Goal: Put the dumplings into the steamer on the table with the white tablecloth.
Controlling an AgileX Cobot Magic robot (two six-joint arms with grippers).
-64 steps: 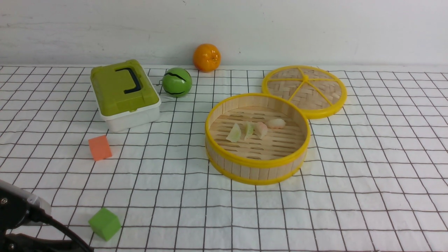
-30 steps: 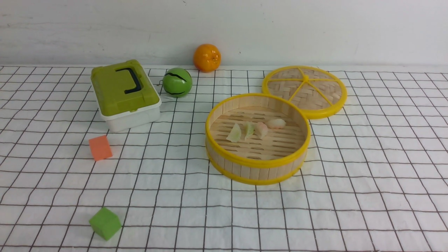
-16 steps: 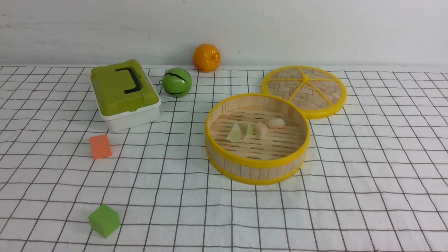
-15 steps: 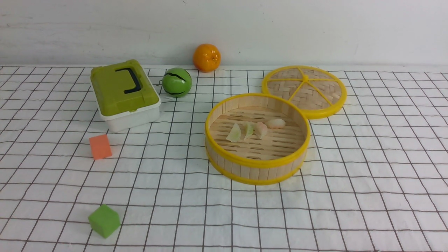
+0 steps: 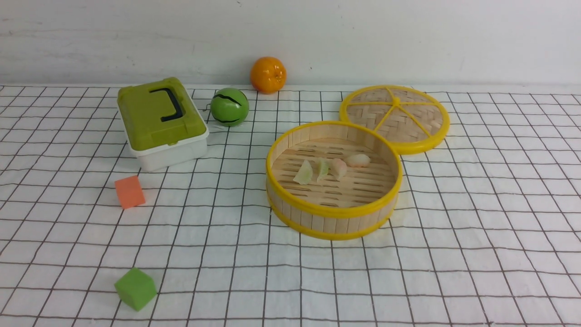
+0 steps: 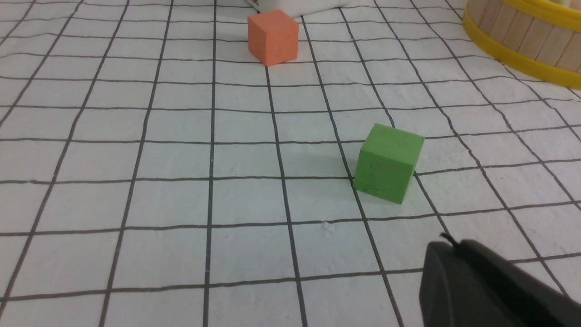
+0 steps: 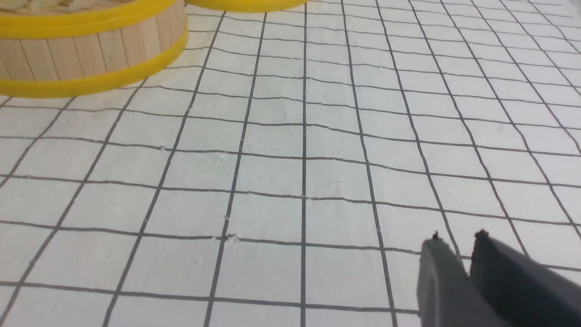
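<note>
Four dumplings [image 5: 331, 168] lie in a row inside the steamer [image 5: 333, 213], so the task looks done. Its lid [image 5: 395, 113] rests touching the steamer's far rim. The right gripper [image 7: 458, 254] is part open, empty, near the steamer; the left jaws: cannot tell.

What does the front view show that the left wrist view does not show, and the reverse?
Only the front view shows the four dumplings lying inside the steamer, the lid, the orange and the green ball. Only the left wrist view shows the left claw, a dark tip low over the white tablecloth. Both show the orange cube, the green cube and the steamer's wall.
</note>
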